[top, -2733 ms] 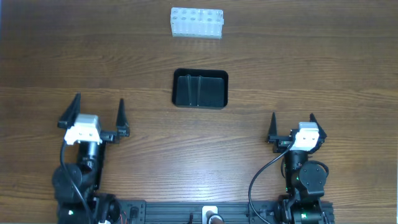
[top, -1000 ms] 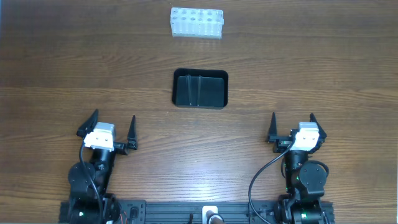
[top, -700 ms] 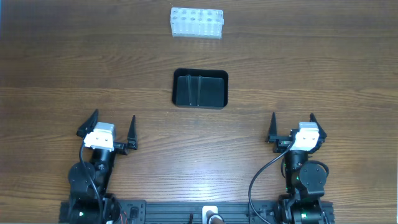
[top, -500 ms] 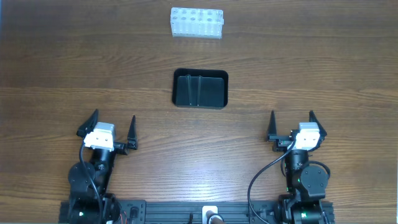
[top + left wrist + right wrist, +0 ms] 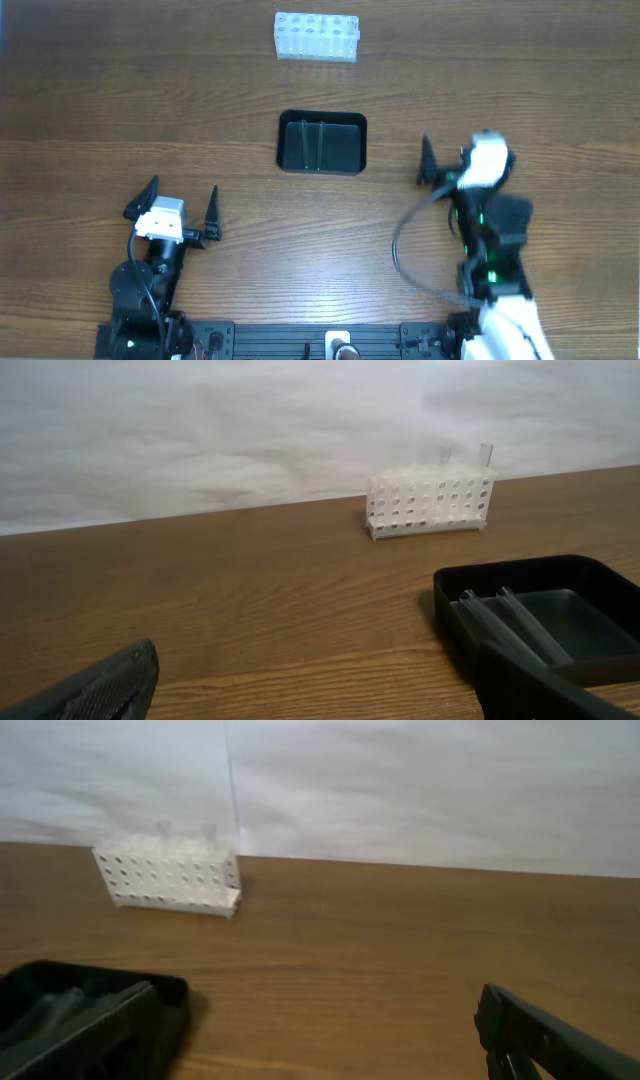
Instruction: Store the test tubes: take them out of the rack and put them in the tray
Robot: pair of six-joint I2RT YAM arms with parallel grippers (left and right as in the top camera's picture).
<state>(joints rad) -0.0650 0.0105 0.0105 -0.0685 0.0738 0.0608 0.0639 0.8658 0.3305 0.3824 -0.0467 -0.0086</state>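
Reach-for-a-tube step: both jaws spread, empty; left jaws lower left, right jaws right of the tray. Two test tubes stand in the rack, top centre; next, straddle one and close

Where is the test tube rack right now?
In the top view the white rack stands on the table near the picture's upper edge, about midway across, beyond the black tray and apart from it.
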